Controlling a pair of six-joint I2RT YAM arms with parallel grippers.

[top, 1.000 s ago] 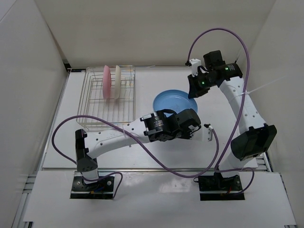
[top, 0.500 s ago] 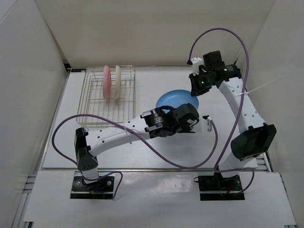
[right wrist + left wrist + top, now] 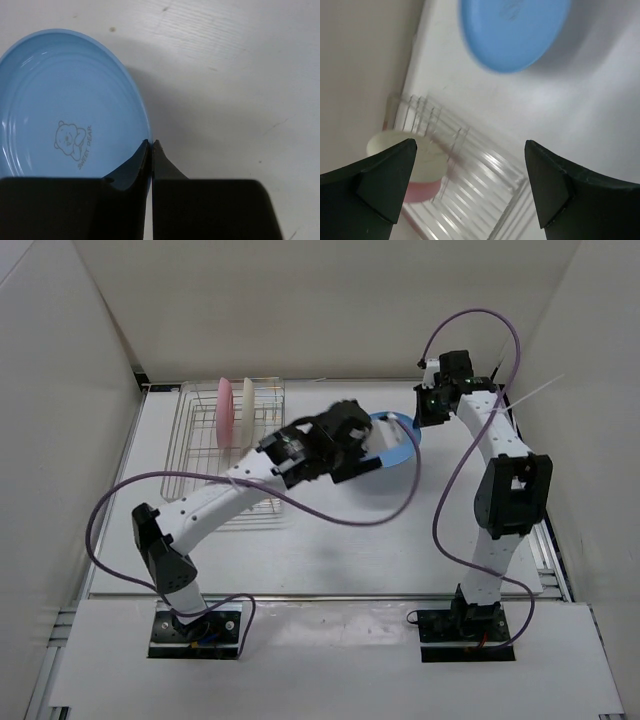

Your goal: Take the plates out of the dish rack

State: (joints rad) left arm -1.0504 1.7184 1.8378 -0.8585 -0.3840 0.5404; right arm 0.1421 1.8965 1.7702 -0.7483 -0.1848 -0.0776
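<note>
The light blue plate [image 3: 60, 100] has a bear print, and my right gripper [image 3: 151, 143] is shut on its right rim. From above, that blue plate [image 3: 402, 443] shows at centre back, partly behind my left gripper [image 3: 375, 443], with the right gripper [image 3: 425, 412] at its far right edge. In the left wrist view my left gripper [image 3: 470, 170] stands wide open and holds nothing. It hangs to the right of the dish rack [image 3: 470, 185], with the blue plate [image 3: 515, 30] beyond. The pink plate [image 3: 226, 412] and the cream-white plate [image 3: 246, 412] stand upright in the dish rack [image 3: 200, 465].
White walls close in the table on the left, back and right. The rack sits at the back left near the left wall. Purple cables loop from both arms over the table.
My left gripper has opened, let go of the blue plate and swung back and left toward the rack. The right arm has drawn back, still shut on the plate's rim.
</note>
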